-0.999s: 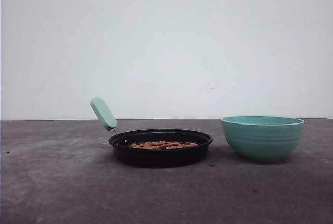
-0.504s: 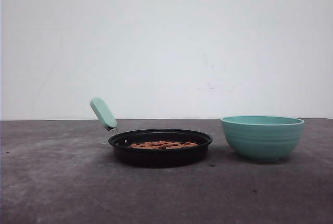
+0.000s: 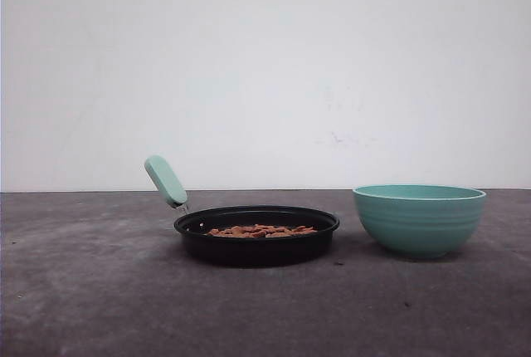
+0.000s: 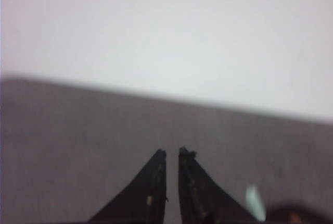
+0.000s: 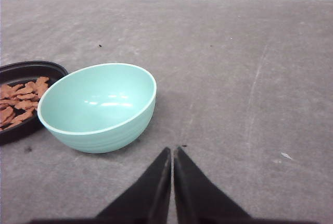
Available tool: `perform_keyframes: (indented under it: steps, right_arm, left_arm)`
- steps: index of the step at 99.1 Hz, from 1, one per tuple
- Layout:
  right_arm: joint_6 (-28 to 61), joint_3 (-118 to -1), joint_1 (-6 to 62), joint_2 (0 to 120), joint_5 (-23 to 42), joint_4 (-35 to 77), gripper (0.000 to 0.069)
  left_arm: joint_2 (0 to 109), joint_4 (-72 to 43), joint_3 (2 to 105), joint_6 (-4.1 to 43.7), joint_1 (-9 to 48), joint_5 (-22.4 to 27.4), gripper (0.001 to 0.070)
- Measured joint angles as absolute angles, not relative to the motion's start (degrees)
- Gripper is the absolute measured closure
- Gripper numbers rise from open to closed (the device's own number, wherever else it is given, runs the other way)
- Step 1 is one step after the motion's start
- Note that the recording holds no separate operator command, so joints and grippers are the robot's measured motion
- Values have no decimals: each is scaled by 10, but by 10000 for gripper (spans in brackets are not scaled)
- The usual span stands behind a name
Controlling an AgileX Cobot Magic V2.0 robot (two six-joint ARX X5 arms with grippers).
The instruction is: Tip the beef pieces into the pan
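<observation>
Tools first: the left tool [image 4: 172, 153] points out over the grey counter [image 4: 62, 140] toward the white wall [image 4: 166, 31]. Its 2 black fingers [image 4: 154, 182] sit very close with a thin gap, so it is closed and holds nothing. That view is blurry. The right tool [image 5: 171, 151] also points out low over the counter, near the teal bowl [image 5: 99, 107] but not touching it. Its 2 fingers are pressed almost together, closed on nothing.

Beef pieces [image 3: 261, 230] lie in a low flat heap inside the pan [image 3: 255, 245]. They are small and orange-brown. The pan is black, round and shallow. Its short mint-green handle [image 3: 166, 181] sticks up, tilted toward the left edge of the counter. The pan sits near the middle of the counter. The bowl stands just beside it, toward the right edge, with a small gap between them. The bowl looks bare inside.
</observation>
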State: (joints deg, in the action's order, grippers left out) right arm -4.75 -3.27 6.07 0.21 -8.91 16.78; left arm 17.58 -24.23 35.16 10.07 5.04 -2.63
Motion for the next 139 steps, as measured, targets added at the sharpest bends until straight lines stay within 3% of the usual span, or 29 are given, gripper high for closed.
perform_keyframes:
  steps: [9, 29, 61, 139]
  right_arm:
    - [-48, -33, 61, 2, -89, 168, 684]
    - [-48, -33, 61, 2, -89, 168, 684]
    - [-47, -33, 61, 2, -90, 164, 684]
    - [-48, -32, 61, 2, -90, 160, 684]
  left_arm:
    - [136, -237, 251, 101, 31, 13, 691]
    - [1, -225, 110, 101, 14, 12, 691]
    - [4, -205, 51, 100, -4, 22, 692]
    - [2, -196, 49, 83, -11, 32, 692]
